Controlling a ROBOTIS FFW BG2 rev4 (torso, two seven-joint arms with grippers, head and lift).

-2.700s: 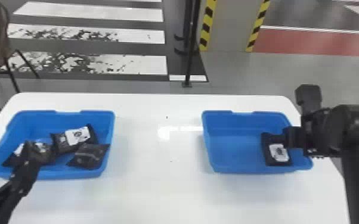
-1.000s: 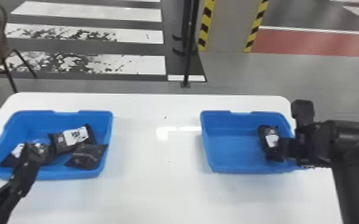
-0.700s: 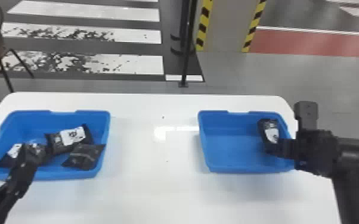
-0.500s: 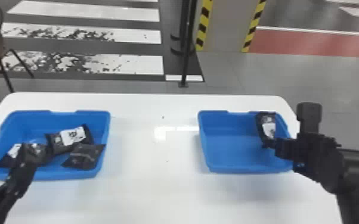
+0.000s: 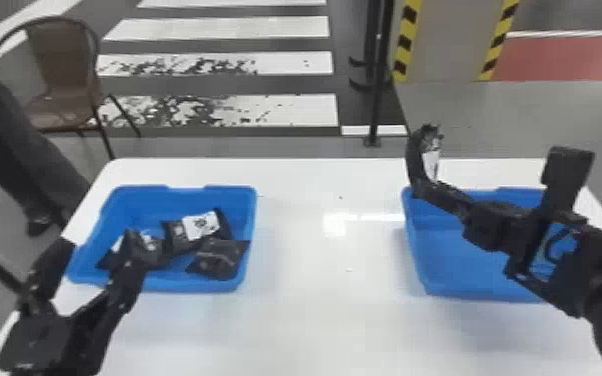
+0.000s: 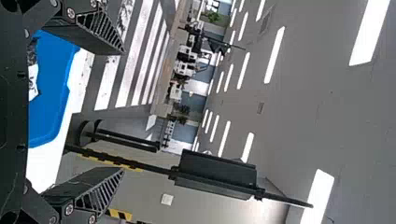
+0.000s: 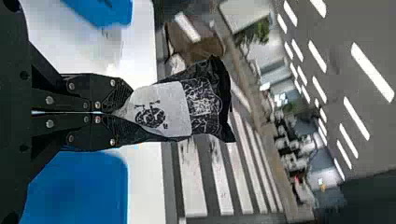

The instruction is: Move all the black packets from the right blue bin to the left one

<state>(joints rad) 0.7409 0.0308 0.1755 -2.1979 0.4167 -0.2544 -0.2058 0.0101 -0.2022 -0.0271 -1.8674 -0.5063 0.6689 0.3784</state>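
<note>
My right gripper (image 5: pixel 421 190) is above the far left corner of the right blue bin (image 5: pixel 417 250), shut on a black packet (image 5: pixel 431 162) that sticks up from its fingers. In the right wrist view, the right gripper (image 7: pixel 122 112) pinches one end of the packet (image 7: pixel 163 109), white label showing. The left gripper (image 5: pixel 101 250) stays parked at the near left of the left blue bin (image 5: pixel 250 220), one finger overlapping packets in the picture. A labelled packet (image 5: pixel 200 226) and a dark one (image 5: pixel 219 257) lie there. In the left wrist view, the left gripper (image 6: pixel 123 111) stands open.
Both bins stand on a white table (image 5: pixel 325 325), with a wide stretch of tabletop between them. Beyond the table are a brown chair (image 5: pixel 65 75) and a black post (image 5: pixel 377 100). A person's legs show at the left edge.
The right gripper has lifted the black packet from inside the right bin and carried it up and to the left, over the bin's far corner. My left arm has kept still.
</note>
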